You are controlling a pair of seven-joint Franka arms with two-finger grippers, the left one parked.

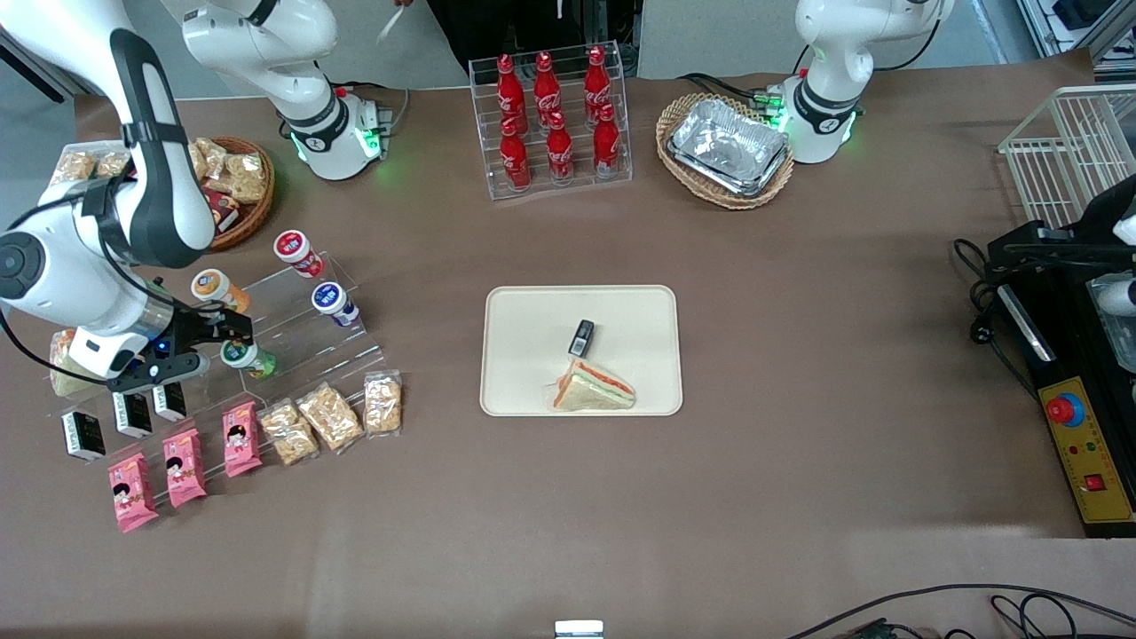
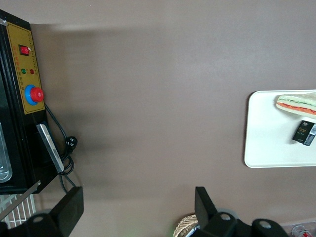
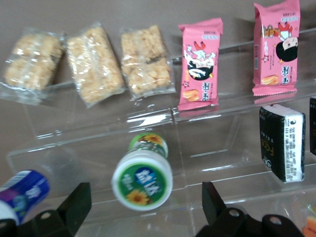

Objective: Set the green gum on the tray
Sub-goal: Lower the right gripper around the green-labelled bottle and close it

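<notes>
Cola bottle rack (image 1: pixel 550 120) on the tabletop (image 1: pixel 799 355), foil trays in a wicker basket (image 1: pixel 726 151) beside the rack, sandwich (image 1: pixel 593 389) and small black packet (image 1: pixel 581 337) nearer the camera than the rack, pink snack packets (image 1: pixel 182 466) toward the working arm's end.

Front cam is set high, looking steeply down on the whole table (image 1: pixel 799 461). Right wrist cam is held close above the green gum (image 3: pixel 142 177), end effector (image 3: pixel 143 210) spread wide. Left wrist cam looks down from higher; tray (image 2: pixel 261 148) is shared w/ front view.
</notes>
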